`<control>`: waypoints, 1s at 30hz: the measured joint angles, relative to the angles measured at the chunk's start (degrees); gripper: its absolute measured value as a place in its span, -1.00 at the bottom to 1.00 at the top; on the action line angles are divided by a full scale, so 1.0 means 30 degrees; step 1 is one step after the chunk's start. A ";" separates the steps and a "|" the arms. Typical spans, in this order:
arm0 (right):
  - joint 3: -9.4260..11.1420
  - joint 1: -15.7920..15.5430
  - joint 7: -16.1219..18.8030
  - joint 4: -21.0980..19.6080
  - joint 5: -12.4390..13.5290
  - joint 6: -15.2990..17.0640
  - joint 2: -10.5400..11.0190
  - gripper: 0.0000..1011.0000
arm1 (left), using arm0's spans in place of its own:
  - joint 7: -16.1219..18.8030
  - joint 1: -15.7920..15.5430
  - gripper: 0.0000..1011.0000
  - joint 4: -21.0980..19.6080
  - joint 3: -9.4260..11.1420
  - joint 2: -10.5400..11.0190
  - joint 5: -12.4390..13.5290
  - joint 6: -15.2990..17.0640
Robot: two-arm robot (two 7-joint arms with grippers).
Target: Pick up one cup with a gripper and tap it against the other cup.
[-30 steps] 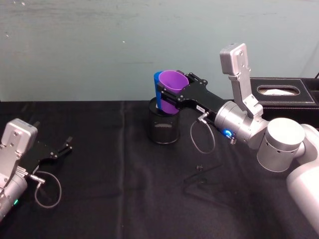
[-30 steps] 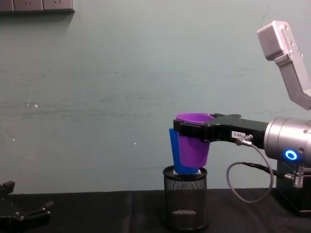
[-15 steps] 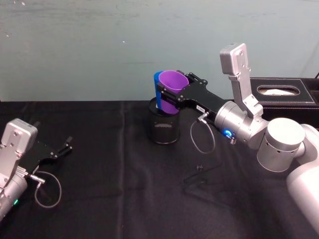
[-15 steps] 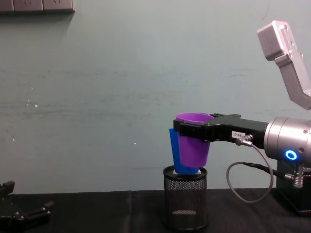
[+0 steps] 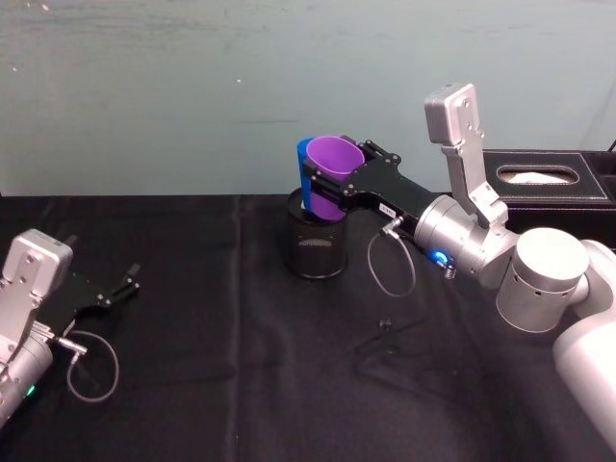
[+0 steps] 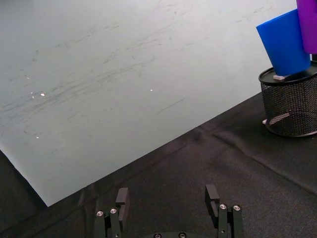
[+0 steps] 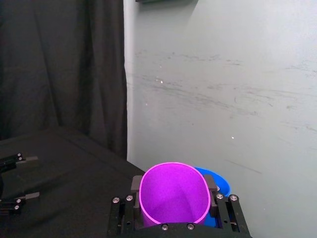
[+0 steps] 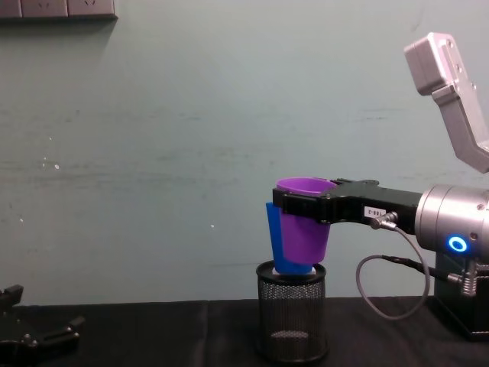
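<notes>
My right gripper (image 5: 332, 185) (image 8: 302, 206) (image 7: 173, 196) is shut on the purple cup (image 5: 334, 176) (image 8: 303, 222) (image 7: 173, 194), holding it upright in the air just above the black wire-mesh holder (image 5: 316, 243) (image 8: 291, 321). The blue cup (image 5: 304, 173) (image 8: 273, 241) (image 6: 285, 42) (image 7: 218, 181) stands tilted on top of that holder, right behind the purple cup and pressed against its side. My left gripper (image 5: 123, 287) (image 6: 168, 198) (image 8: 38, 336) is held open a little above the black cloth at the far left, with nothing between its fingers.
A black tissue box (image 5: 549, 178) stands at the back right behind my right arm. A small dark bit (image 5: 385, 324) lies on the black cloth in front of the holder. A pale green wall runs close behind the table.
</notes>
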 joint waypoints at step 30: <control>0.0001 -0.0001 -0.0001 -0.0001 0.0001 0.0000 0.0001 0.47 | 0.0000 0.0001 0.98 0.0000 0.0000 0.0001 -0.0001 0.0000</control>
